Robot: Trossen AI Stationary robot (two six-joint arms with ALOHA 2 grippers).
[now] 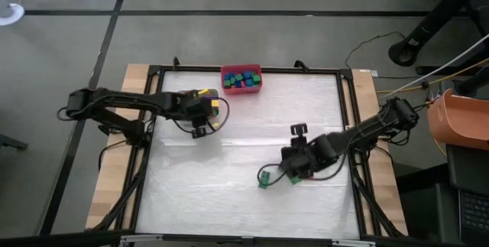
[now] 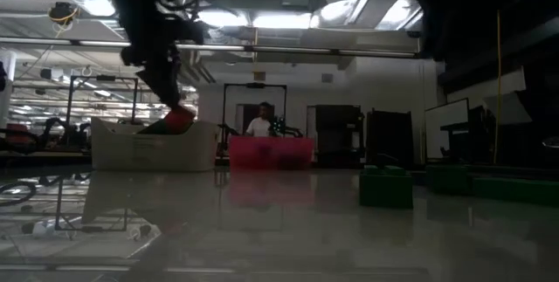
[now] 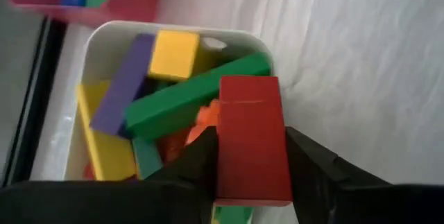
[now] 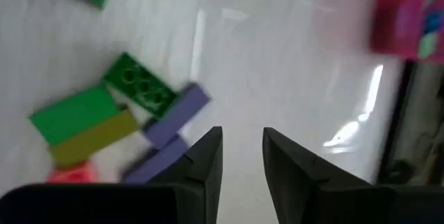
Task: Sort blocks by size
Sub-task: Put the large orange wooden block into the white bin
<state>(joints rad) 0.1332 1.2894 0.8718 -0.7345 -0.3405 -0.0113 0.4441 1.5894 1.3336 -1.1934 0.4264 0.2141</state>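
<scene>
I am looking down on the white-covered table point(image 1: 244, 193), framed by a dark rail. The left arm reaches in from the left, and its pincer point(image 1: 208, 117) hangs over a white bin point(image 3: 76, 64) near the table's far edge. That pincer is clamped on a long red brick point(image 3: 251, 137), one finger on each side of it. The white bin beneath holds long bars: a green one point(image 3: 194, 98), a purple one point(image 3: 123, 85) and yellow ones, piled across each other. Just beside it, at the middle of the far edge, sits a red bin point(image 1: 241, 79) filled with short blue and green blocks. The right arm comes in from the right, with its pincer point(image 1: 293, 167) high over the table's near middle. Its fingers point(image 4: 208, 158) stand slightly apart with nothing between them. Loose blocks lie on the cover near it: a studded green brick point(image 4: 137, 84), a purple bar point(image 4: 177, 114), and green, yellow and pink pieces close together.
</scene>
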